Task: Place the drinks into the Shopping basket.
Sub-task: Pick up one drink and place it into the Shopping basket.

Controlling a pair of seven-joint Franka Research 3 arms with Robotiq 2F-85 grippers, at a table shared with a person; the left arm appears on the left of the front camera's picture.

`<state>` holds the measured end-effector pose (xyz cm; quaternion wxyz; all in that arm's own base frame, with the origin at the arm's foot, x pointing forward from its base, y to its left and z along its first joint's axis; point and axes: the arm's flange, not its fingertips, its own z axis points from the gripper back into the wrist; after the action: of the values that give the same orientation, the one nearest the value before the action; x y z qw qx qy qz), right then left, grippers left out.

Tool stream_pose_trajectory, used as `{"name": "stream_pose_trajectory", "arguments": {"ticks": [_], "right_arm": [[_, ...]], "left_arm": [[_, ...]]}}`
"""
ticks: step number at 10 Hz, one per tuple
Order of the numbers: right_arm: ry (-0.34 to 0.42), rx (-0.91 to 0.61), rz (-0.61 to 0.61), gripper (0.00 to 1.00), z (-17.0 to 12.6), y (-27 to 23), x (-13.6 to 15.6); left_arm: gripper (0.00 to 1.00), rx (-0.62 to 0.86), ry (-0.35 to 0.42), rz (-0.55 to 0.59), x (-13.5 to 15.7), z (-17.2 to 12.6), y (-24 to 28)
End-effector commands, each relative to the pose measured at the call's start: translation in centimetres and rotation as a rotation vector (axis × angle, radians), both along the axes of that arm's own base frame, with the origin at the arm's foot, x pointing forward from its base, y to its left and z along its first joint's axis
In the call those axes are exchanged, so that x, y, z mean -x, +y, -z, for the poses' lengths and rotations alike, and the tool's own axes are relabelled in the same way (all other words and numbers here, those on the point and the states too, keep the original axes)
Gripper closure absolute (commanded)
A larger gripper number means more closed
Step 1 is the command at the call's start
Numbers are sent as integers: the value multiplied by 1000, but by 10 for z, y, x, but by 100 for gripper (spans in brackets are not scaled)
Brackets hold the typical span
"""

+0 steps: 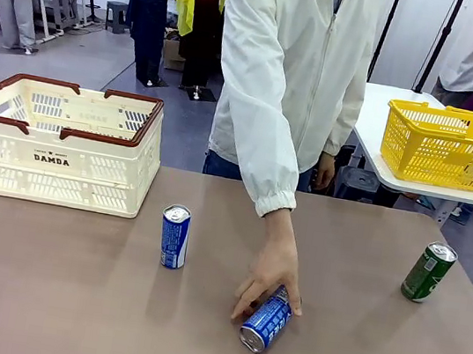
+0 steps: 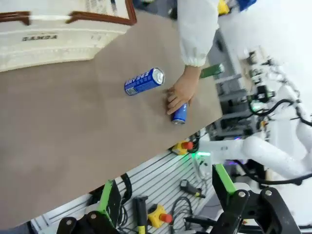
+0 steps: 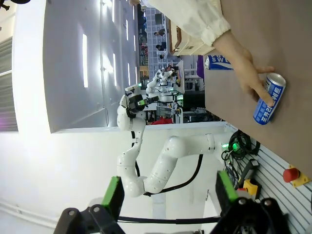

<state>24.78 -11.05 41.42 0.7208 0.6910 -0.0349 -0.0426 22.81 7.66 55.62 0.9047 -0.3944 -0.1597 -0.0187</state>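
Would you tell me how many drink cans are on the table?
3. One blue can stands near the basket; another blue can lies on its side under the person's hand; a green can stands by the table's right edge. The basket's inside is partly hidden.

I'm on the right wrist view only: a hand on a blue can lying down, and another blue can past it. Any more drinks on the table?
Observer: Yes, a green can stands alone near the right edge of the table.
Operator: Where does the basket sit?
Observer: The Shopping basket is at the far left corner, its DAMDA side facing the robot.
Operator: And the other arm?
Observer: The left gripper is open, with nothing between its fingers.
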Motion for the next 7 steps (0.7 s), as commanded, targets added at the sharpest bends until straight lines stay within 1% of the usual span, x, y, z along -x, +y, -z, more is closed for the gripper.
{"name": "stream_pose_trajectory", "arguments": {"ticks": [1,2,3,4,6,7], "right_arm": [[-23,16,-19,0,0,-4,3],[-23,16,-19,0,0,-4,3],[-23,16,-19,0,0,-4,3],[-23,16,-19,0,0,-4,3],[-23,16,-19,0,0,-4,3],[-23,16,-19,0,0,-4,3]], "left_arm": [[0,-164,30,77,-37,-16,-65],[0,-183,47,130,-47,-16,-70],[0,-126,76,131,-52,-5,-47],[0,-43,109,66,-44,11,-9],[0,135,85,-85,0,35,65],[0,182,73,-143,17,44,82]]}}
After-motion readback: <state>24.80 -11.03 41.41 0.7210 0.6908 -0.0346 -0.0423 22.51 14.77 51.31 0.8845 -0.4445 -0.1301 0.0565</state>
